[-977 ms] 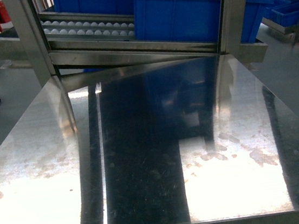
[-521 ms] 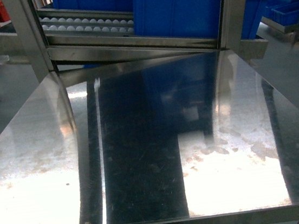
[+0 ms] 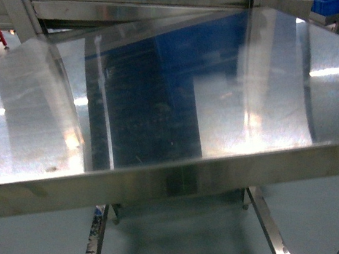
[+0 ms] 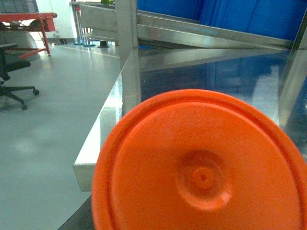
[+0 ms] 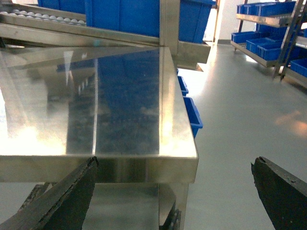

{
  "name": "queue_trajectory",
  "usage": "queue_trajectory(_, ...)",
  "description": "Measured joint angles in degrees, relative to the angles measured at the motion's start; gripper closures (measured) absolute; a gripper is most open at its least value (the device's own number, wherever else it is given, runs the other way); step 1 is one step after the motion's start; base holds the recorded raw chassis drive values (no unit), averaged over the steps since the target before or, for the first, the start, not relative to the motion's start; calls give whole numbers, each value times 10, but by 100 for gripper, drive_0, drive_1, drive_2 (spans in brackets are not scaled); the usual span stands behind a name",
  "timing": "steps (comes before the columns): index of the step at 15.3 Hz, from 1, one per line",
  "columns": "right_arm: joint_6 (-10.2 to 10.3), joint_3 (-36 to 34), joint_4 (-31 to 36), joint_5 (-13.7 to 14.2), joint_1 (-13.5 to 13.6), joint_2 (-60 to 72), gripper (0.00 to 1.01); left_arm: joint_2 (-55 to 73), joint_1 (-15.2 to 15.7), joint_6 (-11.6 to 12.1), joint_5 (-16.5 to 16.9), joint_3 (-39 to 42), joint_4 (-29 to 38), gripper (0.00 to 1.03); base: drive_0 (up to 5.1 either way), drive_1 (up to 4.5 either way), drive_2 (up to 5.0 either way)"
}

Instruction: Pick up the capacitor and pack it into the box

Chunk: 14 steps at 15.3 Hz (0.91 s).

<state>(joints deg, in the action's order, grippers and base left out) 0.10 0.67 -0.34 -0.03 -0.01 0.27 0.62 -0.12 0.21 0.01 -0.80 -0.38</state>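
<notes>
A big orange round disc [image 4: 201,167] with a small hub in its middle fills the left wrist view, hanging just off the near left corner of the steel table [image 4: 108,124]. It covers the left gripper's fingers, and I cannot tell if it is the capacitor. The box is out of view. In the right wrist view my right gripper [image 5: 172,167] is open with nothing between its dark fingertips [image 5: 79,184], low in front of the table's near right corner [image 5: 184,153]. Neither gripper shows in the head view, only the bare shiny table top [image 3: 166,102].
Large blue bins [image 5: 124,14] stand on a roller rack behind the table. More blue bins [image 5: 192,115] sit low at its right side, and shelves [image 5: 268,14] with bins stand far right. An office chair [image 4: 14,72] is on the open floor to the left.
The head view has sunk lower, closer to the table top's level: the table's front edge now crosses mid-frame, the floor beneath shows, and the blue bins have slid to the top.
</notes>
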Motion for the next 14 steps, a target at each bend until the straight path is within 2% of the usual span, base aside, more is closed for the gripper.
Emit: queue_trajectory(14, 1, 0, 0, 0, 0, 0, 3, 0, 0, 0, 0, 0, 0, 59, 0, 0, 0)
